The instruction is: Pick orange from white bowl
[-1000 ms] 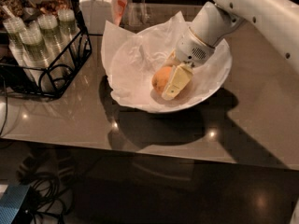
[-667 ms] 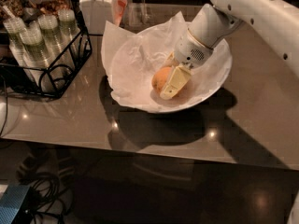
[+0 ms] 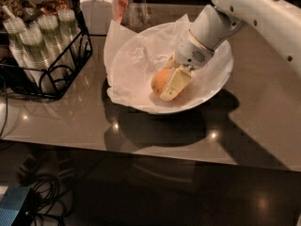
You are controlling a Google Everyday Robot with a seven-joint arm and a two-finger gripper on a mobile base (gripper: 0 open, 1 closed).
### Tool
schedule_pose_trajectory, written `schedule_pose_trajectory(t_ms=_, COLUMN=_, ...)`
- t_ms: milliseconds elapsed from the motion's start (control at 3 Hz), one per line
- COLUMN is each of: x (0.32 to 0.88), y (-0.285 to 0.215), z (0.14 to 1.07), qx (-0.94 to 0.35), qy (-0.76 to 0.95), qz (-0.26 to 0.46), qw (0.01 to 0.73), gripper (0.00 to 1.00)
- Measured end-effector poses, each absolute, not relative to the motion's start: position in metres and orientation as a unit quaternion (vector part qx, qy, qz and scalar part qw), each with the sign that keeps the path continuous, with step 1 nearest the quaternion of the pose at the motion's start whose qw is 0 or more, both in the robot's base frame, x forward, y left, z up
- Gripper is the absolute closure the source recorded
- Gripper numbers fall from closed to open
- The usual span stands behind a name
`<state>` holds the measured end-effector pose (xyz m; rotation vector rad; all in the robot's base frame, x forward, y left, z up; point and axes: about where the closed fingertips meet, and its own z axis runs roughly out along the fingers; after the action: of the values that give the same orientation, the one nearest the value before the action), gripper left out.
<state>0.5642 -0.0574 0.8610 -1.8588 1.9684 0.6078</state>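
The orange lies in the white bowl, on the crinkled white paper that lines it. The bowl stands on the glossy brown counter. My gripper reaches down into the bowl from the upper right and sits right at the orange, with a cream-coloured part of it lying across the fruit's right front side. The white arm runs off to the top right. The right side of the orange is hidden behind the gripper.
A black wire rack holding several lidded cups stands at the left of the counter. A white lidded jar stands behind the bowl at the back left. The counter's front edge runs below the bowl; cables and a blue box lie on the floor.
The gripper has stayed about in place at the orange. The orange and the bowl stay in about the same place.
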Motion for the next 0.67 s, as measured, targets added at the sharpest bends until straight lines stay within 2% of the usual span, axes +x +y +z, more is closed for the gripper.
schedule_pose_trajectory(t_ms=333, x=0.559, y=-0.05, z=0.89, qx=-0.67, qy=0.68, qz=0.209, qw=0.213, gripper=1.0)
schedule_pose_trajectory(t_ms=667, x=0.544, y=-0.046, z=0.935, qx=-0.685, qy=0.654, qz=0.198, qw=0.255, gripper=1.0)
